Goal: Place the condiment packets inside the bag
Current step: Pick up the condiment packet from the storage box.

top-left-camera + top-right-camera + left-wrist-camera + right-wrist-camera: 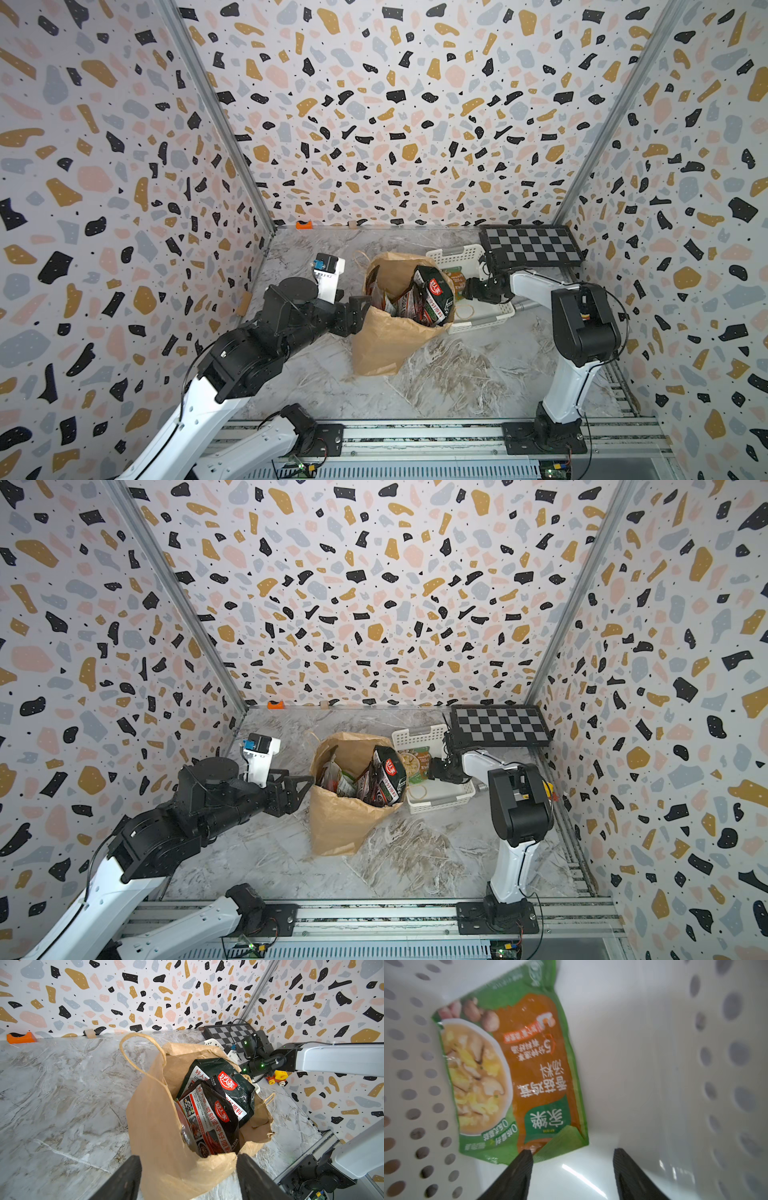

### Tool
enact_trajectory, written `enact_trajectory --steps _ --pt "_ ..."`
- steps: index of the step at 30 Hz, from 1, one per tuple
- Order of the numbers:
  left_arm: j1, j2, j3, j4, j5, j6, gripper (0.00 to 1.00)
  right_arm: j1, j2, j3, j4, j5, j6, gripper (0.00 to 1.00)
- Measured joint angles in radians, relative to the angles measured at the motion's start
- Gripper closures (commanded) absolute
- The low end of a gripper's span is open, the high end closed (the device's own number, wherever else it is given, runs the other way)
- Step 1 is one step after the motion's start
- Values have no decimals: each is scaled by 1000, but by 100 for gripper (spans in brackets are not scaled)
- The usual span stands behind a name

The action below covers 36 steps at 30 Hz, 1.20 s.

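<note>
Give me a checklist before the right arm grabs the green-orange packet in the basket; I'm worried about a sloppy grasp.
1. The right gripper is open: ok, its fingers stand apart.
2. It straddles the green-orange packet: not ok. One finger overlaps a corner and the other is over the bare floor of the basket.
3. The packet lies flat and uncovered: ok.
4. The mouth of the bag is open: ok, though the black packets fill much of it.
5. The left gripper steadies the bag: cannot tell. Its fingers flank the rim, but contact is unclear.
</note>
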Motion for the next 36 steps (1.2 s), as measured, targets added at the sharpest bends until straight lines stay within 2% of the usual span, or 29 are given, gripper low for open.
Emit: enact_trajectory --steps 5,11,15,18,21,23,25,29,36 --pt "0 -7 -3 0 -14 0 25 0 5 -33 127 -41 142 37" --pt "0 -9 -11 -4 -26 4 25 -2 64 -69 404 -92 350 51" --pt "0 -13 -11 -9 -45 12 25 -1 111 -121 634 -122 491 63" --pt "0 -17 -11 -14 -61 22 25 -1 159 -148 801 -156 565 79" --pt "0 -20 -11 -21 -71 28 25 7 211 -179 965 -180 618 100" --pt "0 -22 -13 -23 -78 31 25 8 222 -204 1032 -189 636 100" --pt "0 -22 -13 -27 -83 31 25 8 208 -223 1044 -190 631 100" --pt "0 -21 -13 -26 -88 31 24 7 115 -249 941 -172 552 100" --pt "0 -17 -13 -26 -88 31 22 8 -212 -230 603 -102 304 100"
